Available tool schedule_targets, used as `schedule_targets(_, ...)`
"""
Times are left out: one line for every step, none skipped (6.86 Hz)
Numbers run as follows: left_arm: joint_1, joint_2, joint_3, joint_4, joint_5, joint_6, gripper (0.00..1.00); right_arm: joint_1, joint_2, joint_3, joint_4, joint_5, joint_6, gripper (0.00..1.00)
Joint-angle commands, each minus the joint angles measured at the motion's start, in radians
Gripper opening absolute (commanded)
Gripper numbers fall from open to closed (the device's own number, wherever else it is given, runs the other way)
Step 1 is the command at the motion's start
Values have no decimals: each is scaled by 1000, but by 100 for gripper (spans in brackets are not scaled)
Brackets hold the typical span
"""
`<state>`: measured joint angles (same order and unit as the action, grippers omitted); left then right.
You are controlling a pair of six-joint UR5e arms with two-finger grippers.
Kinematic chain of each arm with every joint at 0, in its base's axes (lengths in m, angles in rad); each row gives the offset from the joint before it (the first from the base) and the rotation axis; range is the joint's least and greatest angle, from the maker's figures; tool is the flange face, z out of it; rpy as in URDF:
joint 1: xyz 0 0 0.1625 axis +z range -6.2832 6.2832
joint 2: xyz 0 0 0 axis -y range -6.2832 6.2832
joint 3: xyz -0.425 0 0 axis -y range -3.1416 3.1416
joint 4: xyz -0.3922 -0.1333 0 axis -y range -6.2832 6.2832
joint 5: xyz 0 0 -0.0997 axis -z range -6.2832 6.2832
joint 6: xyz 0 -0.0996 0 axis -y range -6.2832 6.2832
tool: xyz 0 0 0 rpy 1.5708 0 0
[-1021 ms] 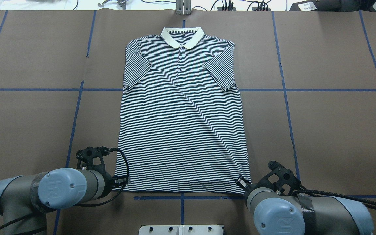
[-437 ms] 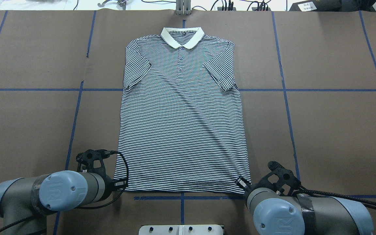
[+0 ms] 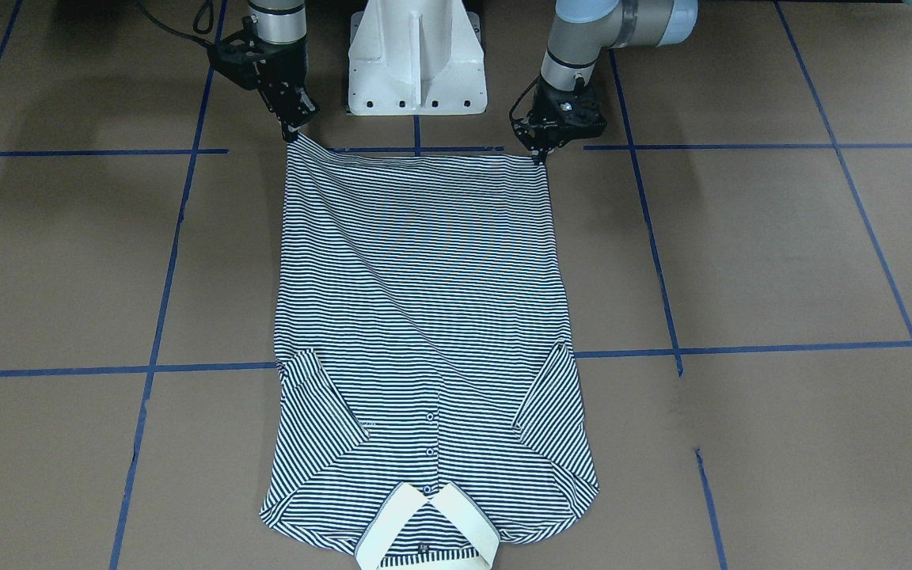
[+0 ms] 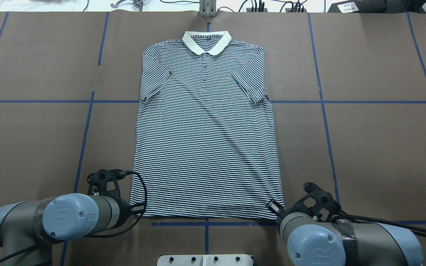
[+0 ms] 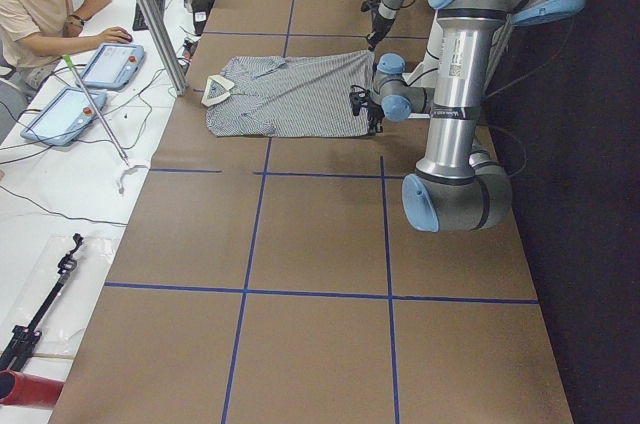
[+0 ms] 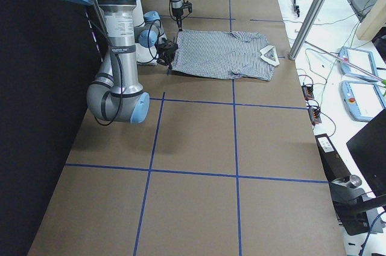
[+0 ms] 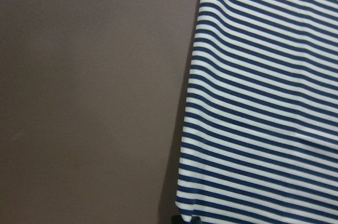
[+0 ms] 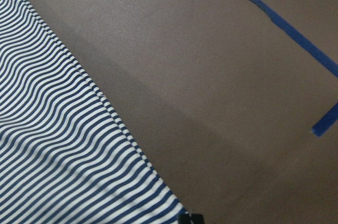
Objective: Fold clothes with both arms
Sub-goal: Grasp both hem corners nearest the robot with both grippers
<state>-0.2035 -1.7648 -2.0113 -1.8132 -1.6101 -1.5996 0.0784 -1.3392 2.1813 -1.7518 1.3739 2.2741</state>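
The striped polo shirt (image 4: 205, 140) lies flat and face up on the brown table, its cream collar (image 4: 206, 40) at the far end and both sleeves folded in over the chest. It also shows in the front view (image 3: 424, 301). My left gripper (image 3: 541, 153) is shut on the near hem corner on my left; in the overhead view (image 4: 136, 208) it is mostly hidden under the wrist. My right gripper (image 3: 292, 131) is shut on the other near hem corner, which is pulled up to a small point. Both wrist views show striped cloth (image 7: 264, 102) (image 8: 63, 155) close up.
The white pedestal base (image 3: 416, 55) stands just behind the hem, between the arms. Blue tape lines (image 4: 324, 111) cross the brown table cover. A metal post (image 4: 207, 7) and cables stand beyond the collar. An operator (image 5: 40, 4) sits with tablets at the far side.
My left arm has drawn back slightly toward the near edge, but the hem corner it holds has not moved. The right arm and the rest of the shirt have not moved.
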Motion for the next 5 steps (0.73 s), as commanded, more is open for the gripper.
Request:
schedule_targets(24,13,-93,2,-1,-15,0,-18,-5,18,-2,-9,1,0)
schedule_targets(83,30,-142,17,6,-89,0,-55,-29,69,-26,-13,1,0)
schedule_targets(91,33,-179,31,9,-111,0,-124,-40,140,-100,-28,2,0)
schedule_targets(110,62,-222,31,10,-175,0,-179,-41,185,-133,-79,2,0)
schedule_targets(140,76,-231,31,30,-286,0,-183,-40,189,-135,-90,7,0)
